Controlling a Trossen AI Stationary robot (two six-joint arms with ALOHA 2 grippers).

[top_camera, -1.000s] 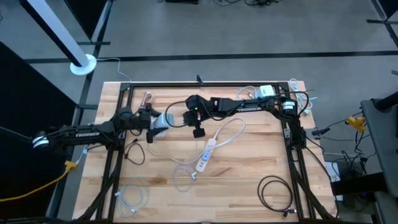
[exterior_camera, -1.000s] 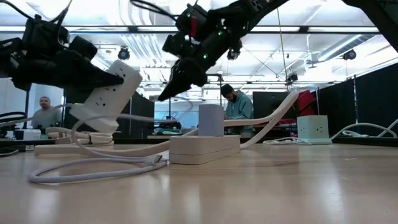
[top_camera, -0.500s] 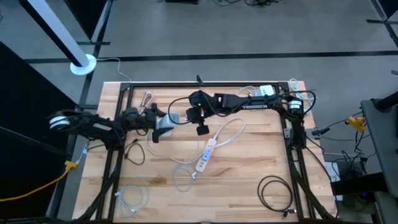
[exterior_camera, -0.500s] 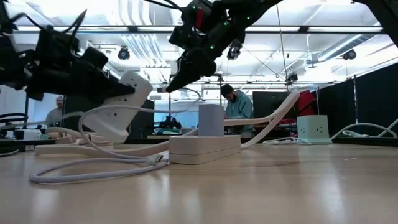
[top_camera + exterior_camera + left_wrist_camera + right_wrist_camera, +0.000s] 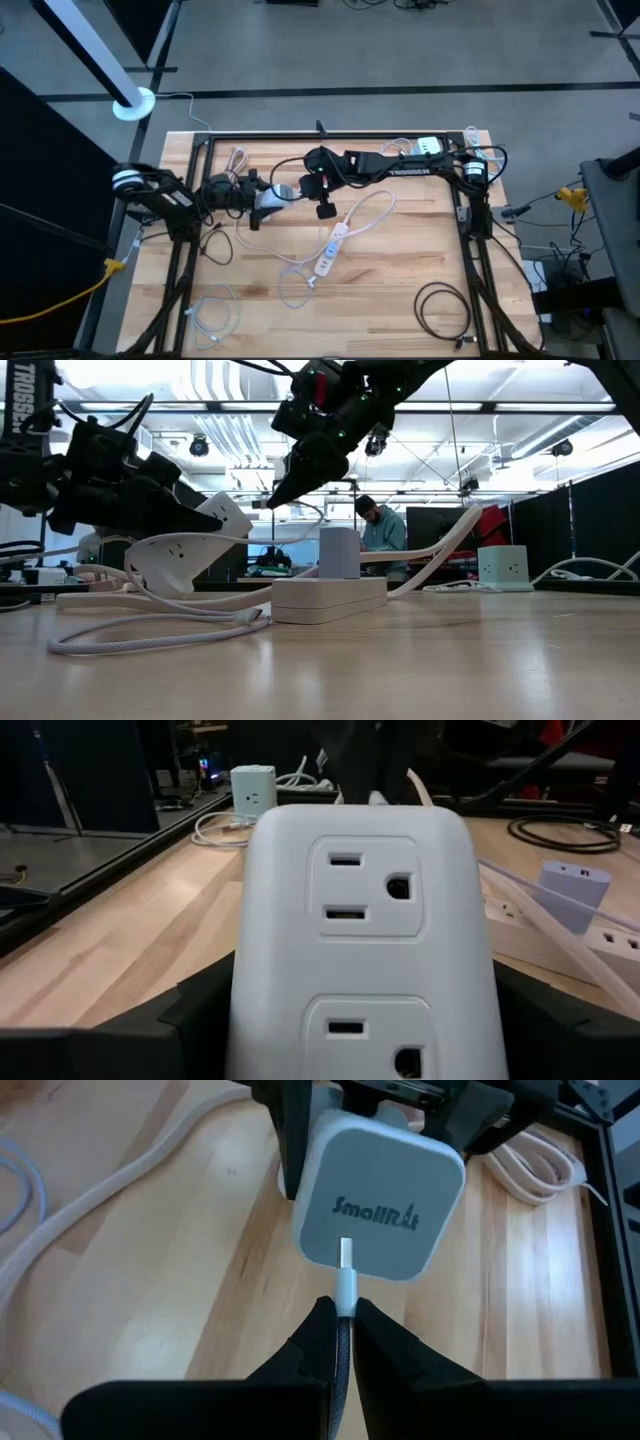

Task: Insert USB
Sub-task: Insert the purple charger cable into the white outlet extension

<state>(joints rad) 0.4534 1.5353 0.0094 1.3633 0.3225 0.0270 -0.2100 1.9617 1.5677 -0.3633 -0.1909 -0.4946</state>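
A white outlet block [image 5: 274, 194] hangs above the table's left half, with my left gripper [image 5: 262, 197] shut on it. The left wrist view shows its socket face [image 5: 365, 920]. My right gripper [image 5: 345, 1325] is shut on a white USB plug [image 5: 345, 1285] with a braided cable. It hovers just right of the block [image 5: 190, 545]. In the right wrist view the plug's metal tip [image 5: 346, 1250] points at the block's lettered end face [image 5: 385, 1205]. I cannot tell whether the tip touches it. My left gripper pinches the block's two long sides [image 5: 248, 990] between its fingers [image 5: 200, 1015], coming nearly level from the table's left. The block is clear of the table, tilted with its free end higher. My right gripper pinches the plug's rear end [image 5: 344, 1308], where the cable joins, between its fingertips [image 5: 318, 1330]. It slants down from the table's right, fingers along the cable. The plug sticks out beyond the fingertips, clear of the table.
A white power strip [image 5: 333, 246] with a cube charger [image 5: 339, 552] plugged into it lies mid-table, its thick cord looping around it. A black cable coil [image 5: 442, 305] lies near right, thin white cables [image 5: 213, 316] near left, and a white charger [image 5: 429, 145] far right. Black frame rails [image 5: 180, 270] flank the table.
My left gripper has sunk toward the table with the outlet block. The block has tipped from steeply raised to nearer level and stays clear of the wood. The left arm's elbow has moved inward toward the table's left edge.
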